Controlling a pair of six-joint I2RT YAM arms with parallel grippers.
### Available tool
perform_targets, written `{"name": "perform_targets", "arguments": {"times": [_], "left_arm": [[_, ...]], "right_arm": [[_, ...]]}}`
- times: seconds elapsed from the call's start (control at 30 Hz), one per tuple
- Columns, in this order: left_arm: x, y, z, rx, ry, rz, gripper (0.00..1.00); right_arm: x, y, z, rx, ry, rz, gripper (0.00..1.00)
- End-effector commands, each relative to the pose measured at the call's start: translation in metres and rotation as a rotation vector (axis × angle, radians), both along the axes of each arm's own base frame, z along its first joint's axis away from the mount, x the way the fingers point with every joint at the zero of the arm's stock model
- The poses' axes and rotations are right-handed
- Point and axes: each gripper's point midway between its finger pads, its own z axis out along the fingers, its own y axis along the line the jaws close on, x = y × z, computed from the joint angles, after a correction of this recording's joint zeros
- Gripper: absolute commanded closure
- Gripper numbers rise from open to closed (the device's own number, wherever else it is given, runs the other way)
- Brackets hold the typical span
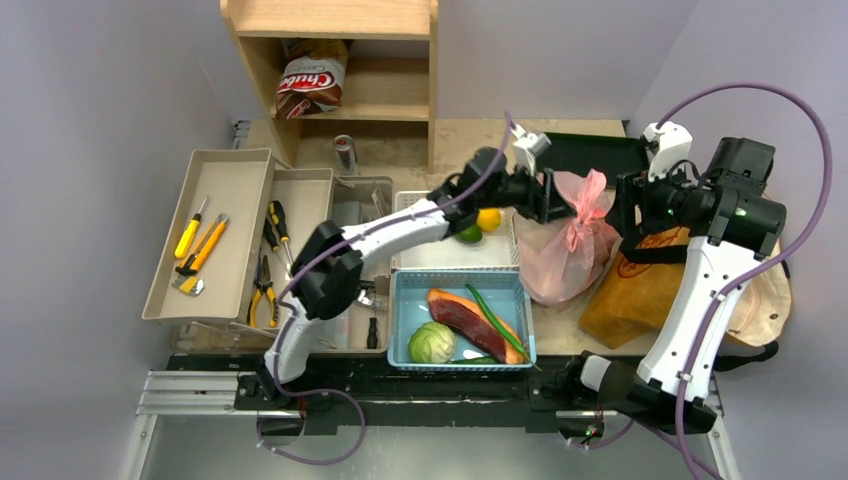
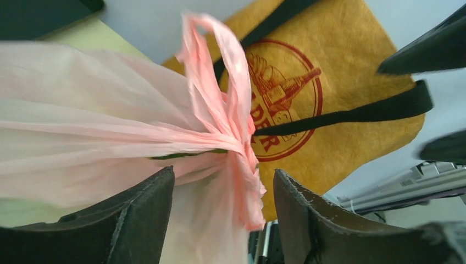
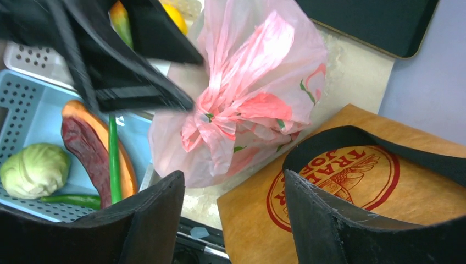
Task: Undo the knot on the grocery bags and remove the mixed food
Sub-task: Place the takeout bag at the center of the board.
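Note:
The pink plastic bag (image 1: 560, 262) sits on the table, tied at the top in a knot (image 2: 242, 144), also seen from the right wrist as the knot (image 3: 211, 116). Its handle ends stick up above it. My left gripper (image 2: 224, 181) is open right at the knot, and a loose pink handle tail hangs between the fingers (image 2: 143, 214) without being pinched. My right gripper (image 3: 233, 181) is open and empty, hovering over the gap between the pink bag (image 3: 247, 82) and the brown Trader Joe's paper bag (image 3: 340, 192). That paper bag (image 1: 640, 285) lies flat with its black straps showing. The food inside the bags is hidden.
A blue basket (image 1: 410, 300) in front of the pink bag holds a red meat slab (image 1: 470, 318), a round green cabbage (image 1: 431, 343) and long green pods. A white basket (image 1: 450, 255) behind it holds a yellow-orange fruit (image 1: 488, 218) and a green one. A beige tote (image 1: 768, 300) lies at far right, tool trays (image 1: 215, 235) at left.

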Motion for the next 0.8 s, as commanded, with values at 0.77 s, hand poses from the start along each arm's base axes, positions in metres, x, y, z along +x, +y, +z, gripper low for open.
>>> {"name": "perform_targets", "arguments": {"times": [0.77], "left_arm": [[0.062, 0.014, 0.045, 0.165, -1.209, -0.342, 0.34]], "right_arm": [[0.037, 0.009, -0.100, -0.162, 0.046, 0.276, 0.37]]}}
